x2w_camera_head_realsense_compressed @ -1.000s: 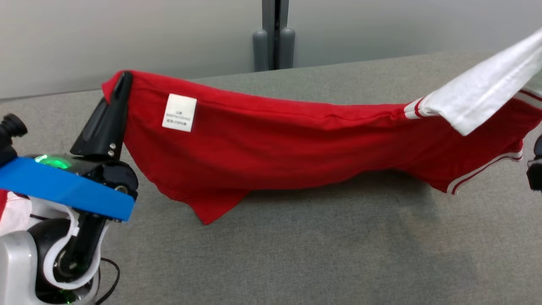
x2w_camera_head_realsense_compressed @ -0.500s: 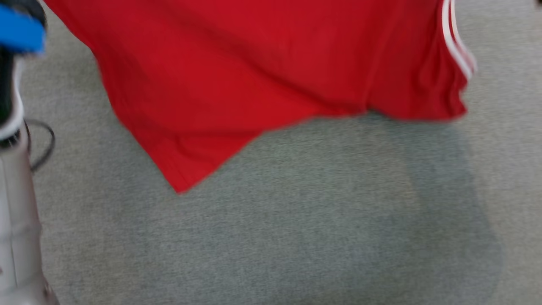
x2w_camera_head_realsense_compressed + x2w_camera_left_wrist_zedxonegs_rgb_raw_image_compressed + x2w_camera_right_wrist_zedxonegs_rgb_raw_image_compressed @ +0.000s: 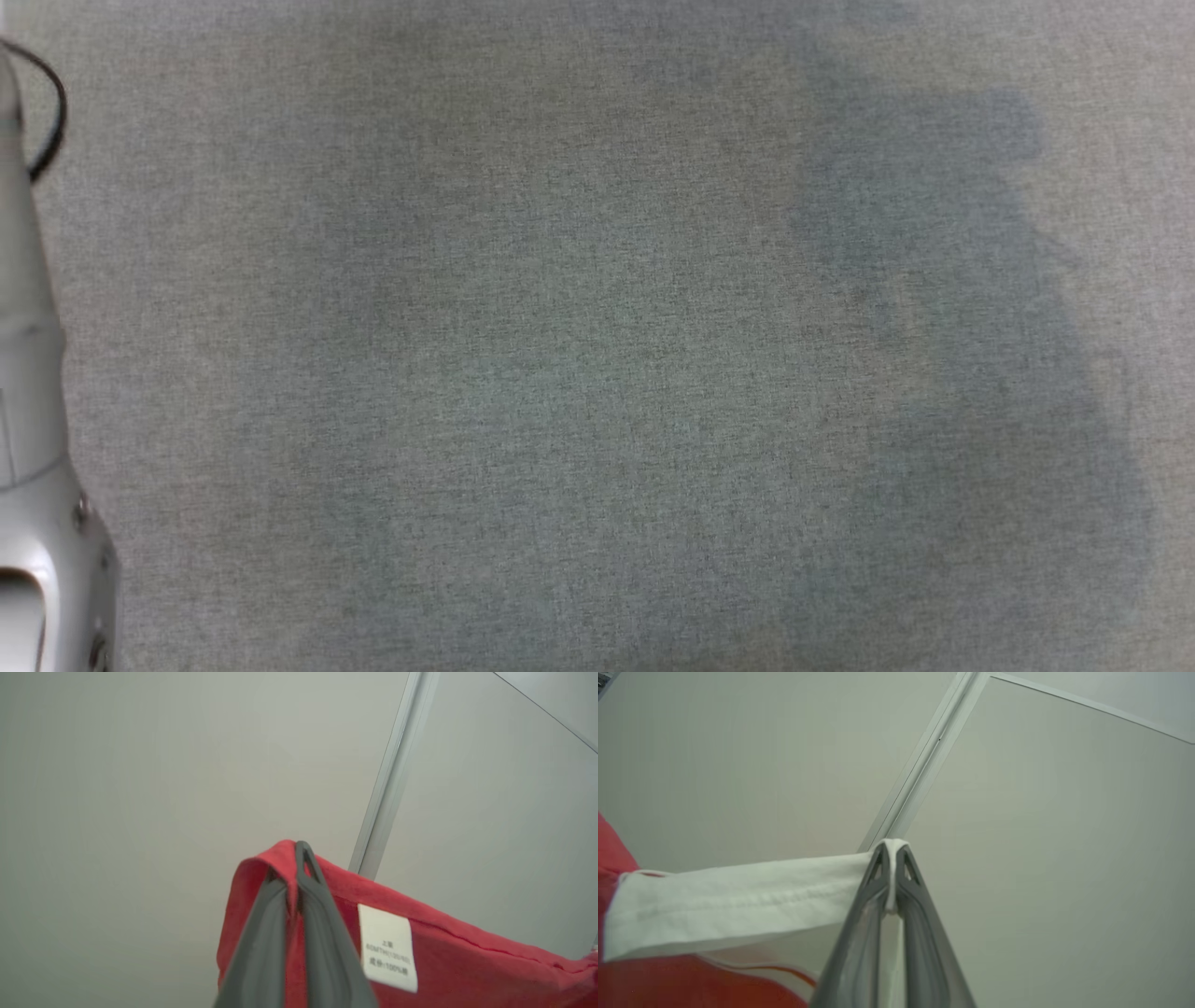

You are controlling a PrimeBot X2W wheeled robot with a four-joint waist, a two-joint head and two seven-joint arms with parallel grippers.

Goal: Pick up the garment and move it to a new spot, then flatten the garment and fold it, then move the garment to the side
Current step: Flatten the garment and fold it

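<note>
The left gripper (image 3: 292,872) has its jaws pressed together on the shirt (image 3: 467,970) edge. The right gripper (image 3: 892,851) is clamped likewise on the white part of the shirt. The pale left forearm (image 3: 28,420) lies along the head view's left edge.

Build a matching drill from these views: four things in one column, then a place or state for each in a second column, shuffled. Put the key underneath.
Column one
1. left gripper
2. right gripper
3. white label
4. black cable

Column two
A. shut on the white part of the garment
B. on the red cloth, close beside the left gripper
C. shut on the garment's red edge
D. curving beside the pale forearm at the head view's left edge

Pairs: 1-C, 2-A, 3-B, 4-D
</note>
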